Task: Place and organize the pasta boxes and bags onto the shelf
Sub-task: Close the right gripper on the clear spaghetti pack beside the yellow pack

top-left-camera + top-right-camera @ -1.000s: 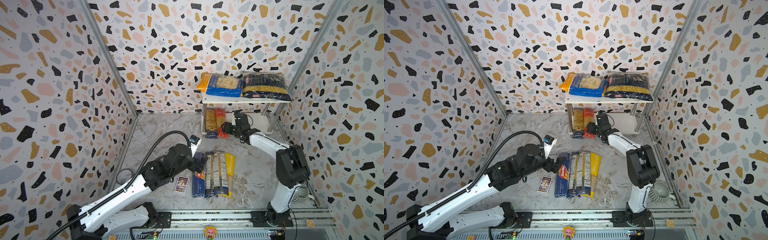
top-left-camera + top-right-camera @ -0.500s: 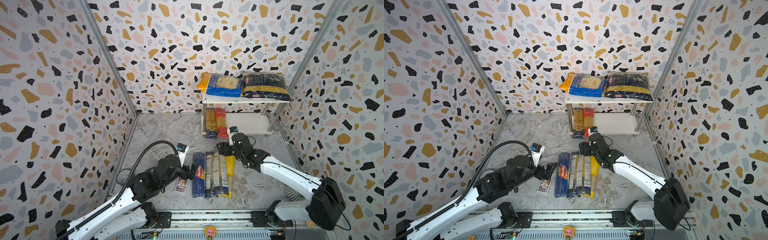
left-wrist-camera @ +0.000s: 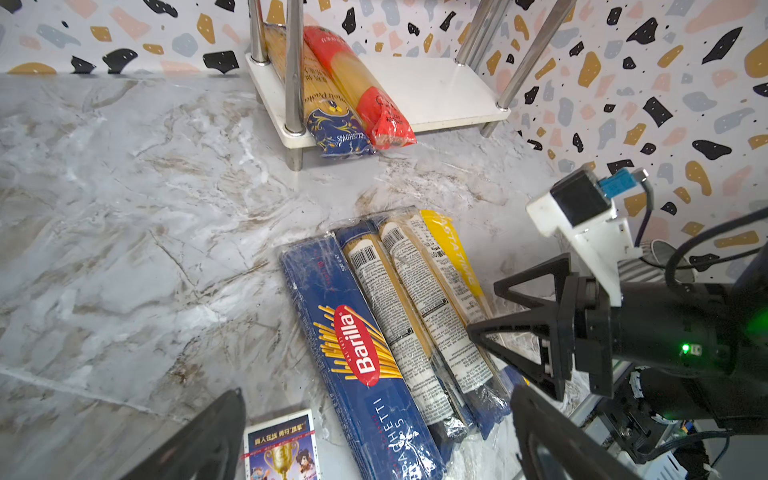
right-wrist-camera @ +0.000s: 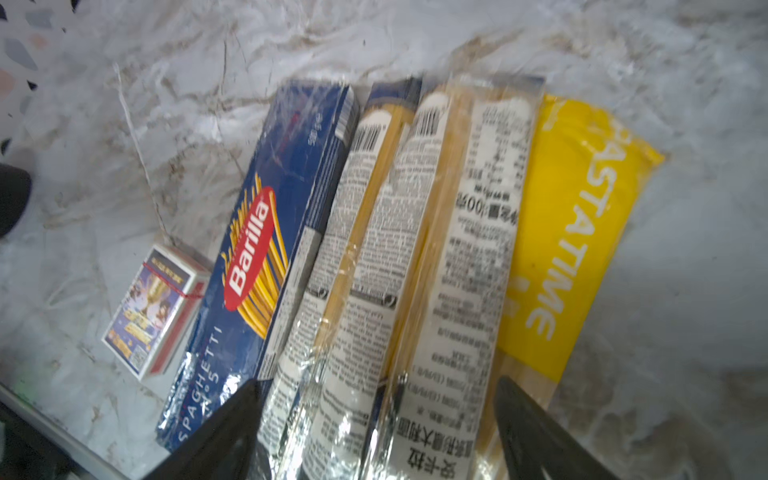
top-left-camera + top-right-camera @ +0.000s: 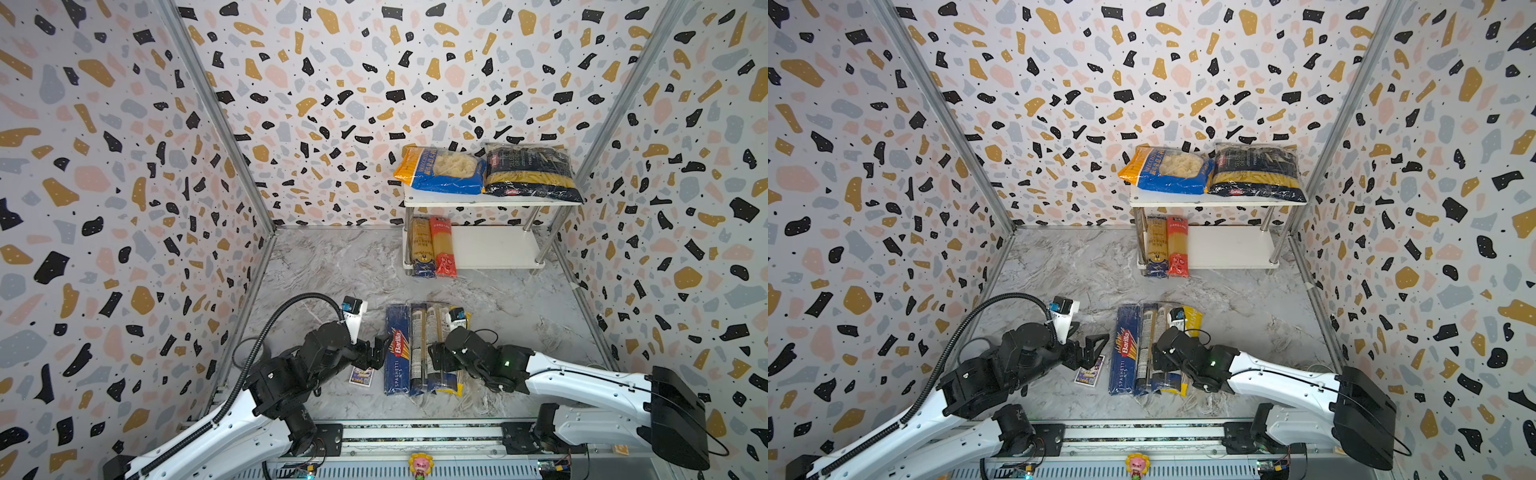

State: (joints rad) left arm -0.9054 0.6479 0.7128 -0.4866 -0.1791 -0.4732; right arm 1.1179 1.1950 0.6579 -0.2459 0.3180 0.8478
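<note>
Four spaghetti packs [image 5: 419, 328] at lower centre partly covered by the right gripper [image 5: 436, 359] in both top views, picture card [image 3: 282, 446] cut off by the left wrist view's edge, far ends of the shelved packs [image 5: 432, 249] hidden under the upper board of the shelf [image 5: 490, 203]

Probably lab booth, patterned walls [image 5: 332, 83], arm rail [image 5: 415, 434]

Two bags [image 5: 440, 172] atop shelf [image 5: 494, 249], four packs [image 5: 419, 345] in front

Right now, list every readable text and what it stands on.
"Barilla": blue box.
"SPAGHETTI", "5": same box.
"PASTATIME": yellow pack.
"SPAGHETTI": navy-gold pack on the shelf.
Back labels of the clear packs, wide bags, card: too small or blurred.
</note>
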